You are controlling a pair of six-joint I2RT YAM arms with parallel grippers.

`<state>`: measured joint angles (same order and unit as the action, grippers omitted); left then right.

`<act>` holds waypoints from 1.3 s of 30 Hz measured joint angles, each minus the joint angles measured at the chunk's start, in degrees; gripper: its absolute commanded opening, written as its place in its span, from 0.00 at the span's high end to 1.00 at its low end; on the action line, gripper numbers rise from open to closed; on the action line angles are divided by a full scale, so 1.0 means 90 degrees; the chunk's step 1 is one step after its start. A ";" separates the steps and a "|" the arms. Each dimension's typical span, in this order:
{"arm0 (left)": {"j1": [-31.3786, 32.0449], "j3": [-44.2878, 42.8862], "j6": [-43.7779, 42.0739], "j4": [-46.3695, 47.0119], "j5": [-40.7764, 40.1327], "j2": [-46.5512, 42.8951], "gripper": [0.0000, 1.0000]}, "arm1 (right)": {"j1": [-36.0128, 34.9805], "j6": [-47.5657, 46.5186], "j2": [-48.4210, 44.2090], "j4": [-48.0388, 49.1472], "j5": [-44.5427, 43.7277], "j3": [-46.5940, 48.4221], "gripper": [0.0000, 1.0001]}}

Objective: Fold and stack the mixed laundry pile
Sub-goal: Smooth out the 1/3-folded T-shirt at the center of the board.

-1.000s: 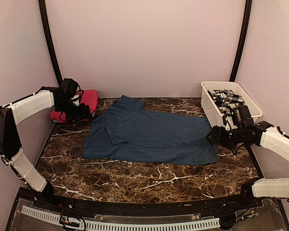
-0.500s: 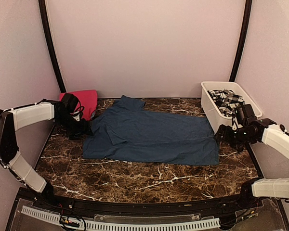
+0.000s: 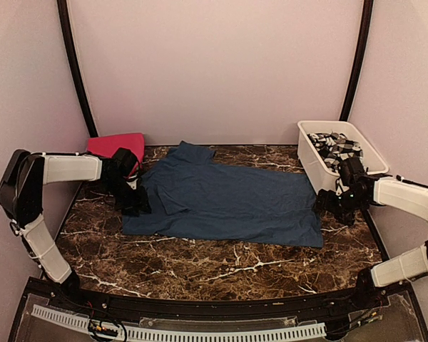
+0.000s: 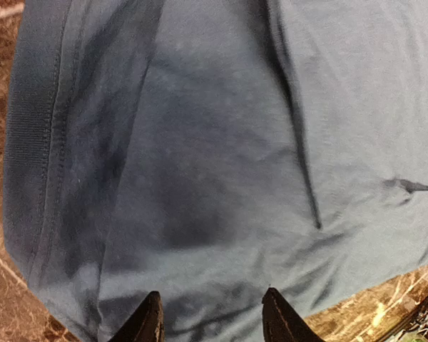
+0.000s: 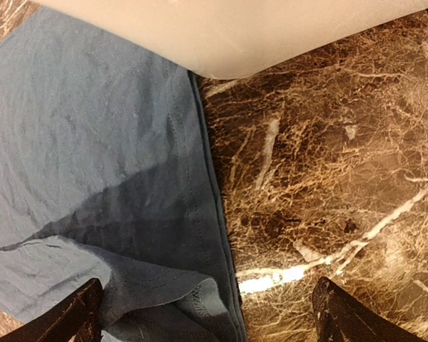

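A dark navy-blue garment [image 3: 228,199] lies spread flat across the middle of the marble table. My left gripper [image 3: 137,203] is at its left edge. In the left wrist view the navy cloth [image 4: 214,142] fills the frame, and the left gripper [image 4: 210,320] has its tips apart and down on wrinkled fabric. My right gripper [image 3: 328,203] hovers at the garment's right edge. It stands wide open [image 5: 210,313] over the folded-back hem of the navy cloth [image 5: 93,142]. A magenta-pink garment [image 3: 118,144] lies folded at the back left. A grey-and-white patterned garment [image 3: 335,148] sits in the tub.
A white plastic tub [image 3: 317,167] stands at the back right, its wall [image 5: 235,28] just beyond the right gripper. Bare brown marble table [image 3: 221,263] stretches in front of the navy garment. Pink walls and black poles enclose the back and sides.
My left gripper has moved from the magenta garment rightward and down onto the navy garment's left edge, its jaws narrowing. The right gripper opened a little further and came down at the right edge.
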<state>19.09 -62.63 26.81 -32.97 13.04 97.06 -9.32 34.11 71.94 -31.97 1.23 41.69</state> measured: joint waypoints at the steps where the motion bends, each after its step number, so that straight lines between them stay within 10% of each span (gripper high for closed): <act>1: -0.0015 -0.0007 0.0051 0.0007 -0.0027 0.0168 0.56 | 0.0041 -0.0032 0.0063 0.0058 0.0000 0.0000 0.01; 19: -0.0811 0.1287 0.1185 -0.0393 -0.0687 -0.0690 0.53 | 0.0663 -0.0794 0.0403 0.0248 0.0770 0.0000 0.09; 25: -0.0811 0.1224 0.0916 -0.0755 -0.0624 -0.1549 0.39 | 0.0087 -0.1197 -0.0114 0.0321 0.1591 0.0010 0.15; 29: -0.0840 0.0503 0.0493 -0.0823 -0.0580 -0.2042 0.47 | -0.0418 -0.1467 -0.0090 0.0554 0.1923 0.0313 0.23; 39: -0.0855 -0.0950 0.0158 -0.0316 -0.0357 -0.0202 0.58 | -0.1277 -0.1885 0.0493 0.0828 0.1982 0.0712 0.28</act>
<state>11.40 -71.18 28.23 -35.81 9.82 95.24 -20.82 17.15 76.38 -24.51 19.07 48.10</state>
